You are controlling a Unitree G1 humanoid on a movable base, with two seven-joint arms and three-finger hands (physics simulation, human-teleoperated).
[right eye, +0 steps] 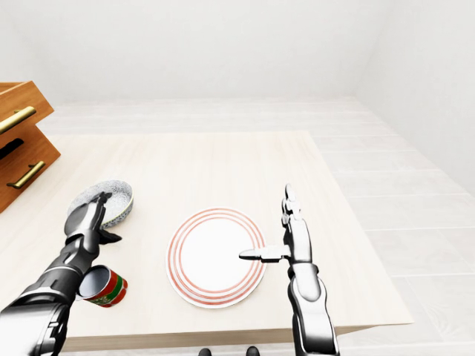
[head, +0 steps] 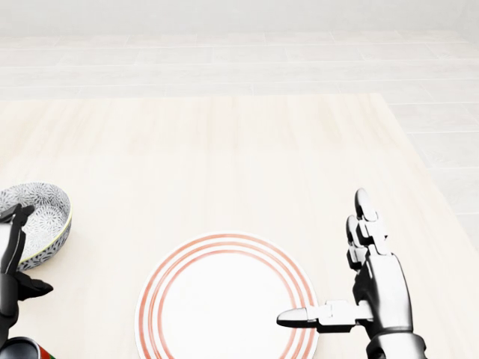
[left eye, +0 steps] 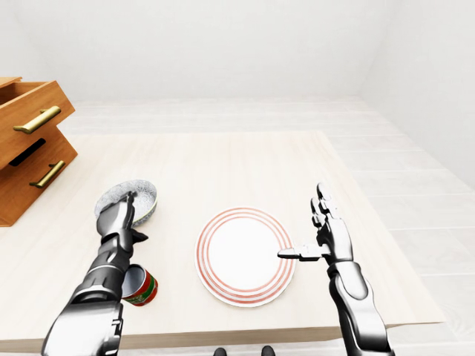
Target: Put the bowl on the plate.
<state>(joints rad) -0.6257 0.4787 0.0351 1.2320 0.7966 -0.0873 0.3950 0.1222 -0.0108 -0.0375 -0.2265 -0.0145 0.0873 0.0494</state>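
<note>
A grey patterned bowl [left eye: 141, 197] with a greenish rim sits tilted on the table's left side. My left hand [left eye: 132, 216] is at its near rim: the straight fingers [head: 13, 233] lie over the rim and the thumb sticks out below, not closed round it. A white plate [left eye: 245, 256] with red rings lies flat in the middle, to the right of the bowl and apart from it. My right hand [left eye: 306, 225] stands open at the plate's right edge, fingers up and thumb pointing left over the rim.
A red and green can [left eye: 141, 286] stands upright beside my left forearm, below the bowl. A wooden chest of drawers [left eye: 30, 148] with brass handles stands at the table's left edge. The light wood table [left eye: 245, 170] ends close beneath the plate.
</note>
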